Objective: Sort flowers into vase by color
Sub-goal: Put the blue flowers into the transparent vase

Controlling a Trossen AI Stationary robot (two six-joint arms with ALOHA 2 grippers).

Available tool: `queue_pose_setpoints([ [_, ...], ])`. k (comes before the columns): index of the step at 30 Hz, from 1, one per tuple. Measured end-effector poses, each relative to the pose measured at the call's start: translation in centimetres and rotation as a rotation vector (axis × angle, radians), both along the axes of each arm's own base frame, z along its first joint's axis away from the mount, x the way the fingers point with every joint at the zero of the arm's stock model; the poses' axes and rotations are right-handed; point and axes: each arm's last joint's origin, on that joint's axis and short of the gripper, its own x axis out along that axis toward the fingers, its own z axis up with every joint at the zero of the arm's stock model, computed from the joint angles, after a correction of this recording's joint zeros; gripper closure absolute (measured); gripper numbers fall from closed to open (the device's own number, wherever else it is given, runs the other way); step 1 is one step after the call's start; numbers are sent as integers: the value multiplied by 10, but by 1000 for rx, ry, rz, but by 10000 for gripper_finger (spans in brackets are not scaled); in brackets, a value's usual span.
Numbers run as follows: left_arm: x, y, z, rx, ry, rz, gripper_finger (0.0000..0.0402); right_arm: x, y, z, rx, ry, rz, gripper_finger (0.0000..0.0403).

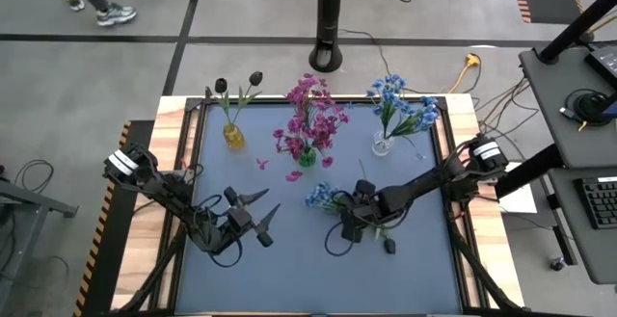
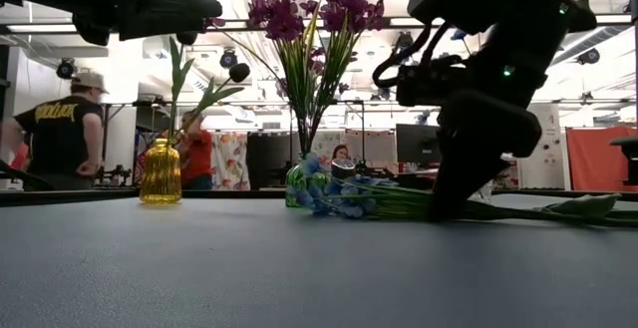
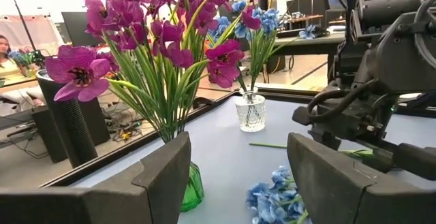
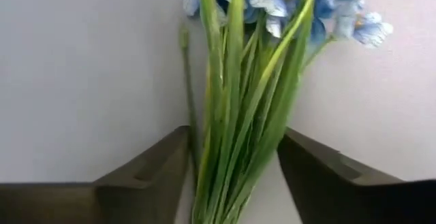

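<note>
Right end effector point(image 4: 231, 163) low over bench point(image 1: 318, 278), fingers spread either side of blue sprig's point(image 1: 323, 198) green stems, not visibly clamped. Sprig flat on bench, near green vase point(image 1: 307, 157) of magenta flowers point(image 1: 310, 115). Left end effector point(image 1: 253, 213) open, empty, hovering beside. Other blue flowers point(image 1: 397, 103) in clear vase point(image 1: 382, 145); dark buds point(image 1: 238, 82) in yellow vase point(image 1: 234, 136).

Dark jointed arms, white wrist bands, black cables.
</note>
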Motion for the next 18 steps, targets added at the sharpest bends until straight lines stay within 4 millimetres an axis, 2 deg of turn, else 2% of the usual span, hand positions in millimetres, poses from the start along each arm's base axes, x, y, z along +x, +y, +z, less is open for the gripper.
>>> queue_pose_setpoints([
  [9, 0, 0, 0, -4, -3, -1, 175, 8, 7, 3, 55, -107, -11, 314],
  [13, 0, 0, 0, -4, -3, -1, 174, 10, 11, 12, 94, -162, 21, 348],
  [18, 0, 0, 0, -4, -4, -3, 174, 7, 11, 34, 86, -224, 67, 372],
])
